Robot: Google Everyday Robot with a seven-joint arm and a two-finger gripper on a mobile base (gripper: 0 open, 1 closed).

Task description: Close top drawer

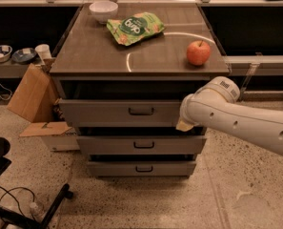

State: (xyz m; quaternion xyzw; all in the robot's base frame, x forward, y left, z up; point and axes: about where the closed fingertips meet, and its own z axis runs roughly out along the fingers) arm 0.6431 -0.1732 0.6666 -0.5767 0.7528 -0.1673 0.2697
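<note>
The top drawer (117, 112) is the tallest grey front of the cabinet, with a small dark bar handle (141, 111). It stands pulled out a little, and a dark gap shows between its upper edge and the countertop (107, 56). My white arm (246, 120) reaches in from the right. My gripper (185, 121) is at the arm's end, against the right part of the top drawer's front, mostly hidden behind the wrist.
Two shorter grey drawers (143, 145) sit below, slightly out. On the countertop lie a red apple (198, 53), a green snack bag (135, 27) and a white bowl (103, 11). A cardboard box (30, 95) leans at the cabinet's left. A chair base (17, 199) is at the lower left.
</note>
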